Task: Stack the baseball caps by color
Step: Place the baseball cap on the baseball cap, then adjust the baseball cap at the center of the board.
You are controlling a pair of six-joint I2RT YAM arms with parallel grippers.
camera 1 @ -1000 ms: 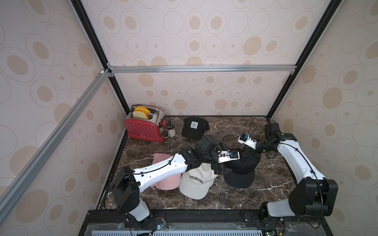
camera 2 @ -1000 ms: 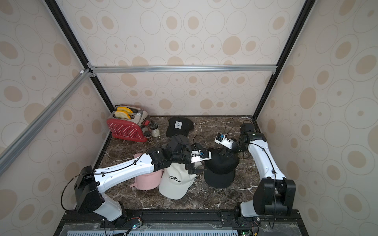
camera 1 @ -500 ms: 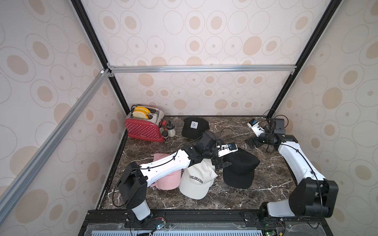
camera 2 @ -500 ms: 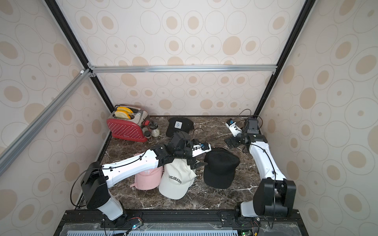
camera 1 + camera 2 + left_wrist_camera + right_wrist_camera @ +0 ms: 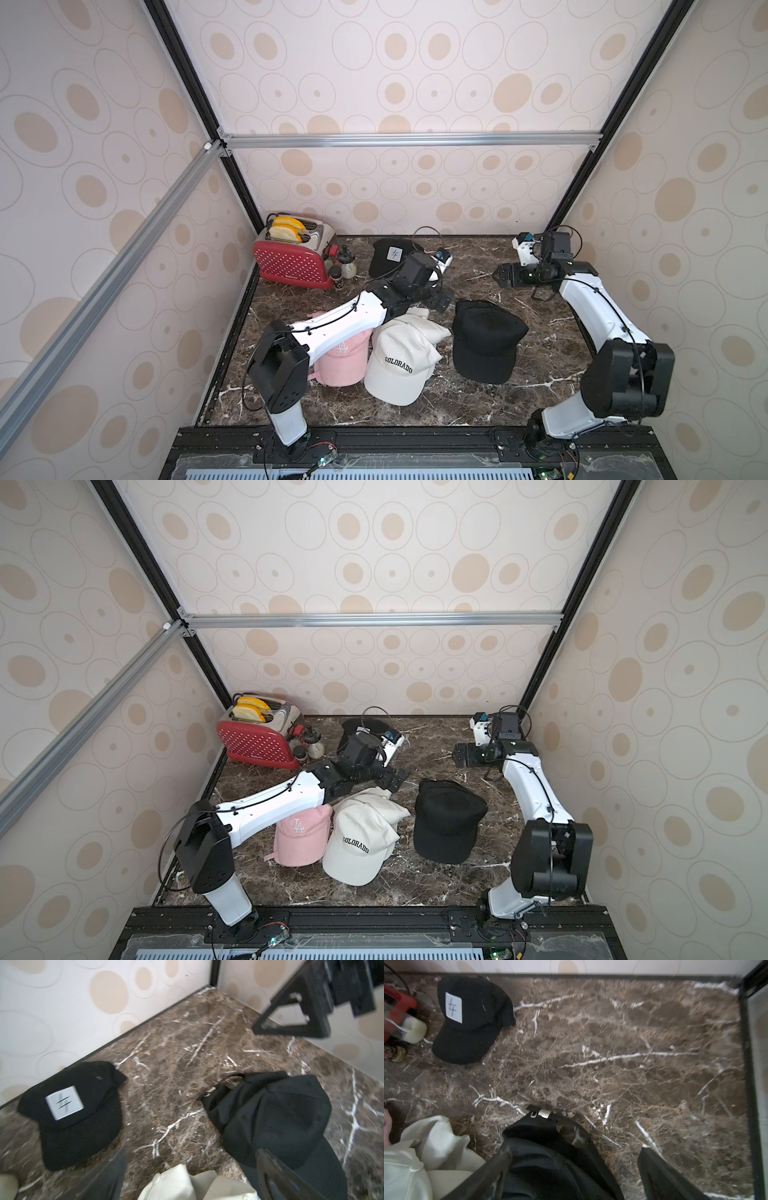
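Jaws stand wide on left gripper [image 5: 443,300], outstretched beside plain black cap [image 5: 484,340], and right gripper [image 5: 498,276], level.

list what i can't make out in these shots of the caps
Black pile: caps under the top one hidden, both top views.
Pink cap: left arm covers part in a top view; anything beneath hidden.
Patch cap: mostly behind the left arm in a top view.
Off-white caps: cut off by the frame edge, left wrist view.
Bottles by the toaster: too small to identify, top views.
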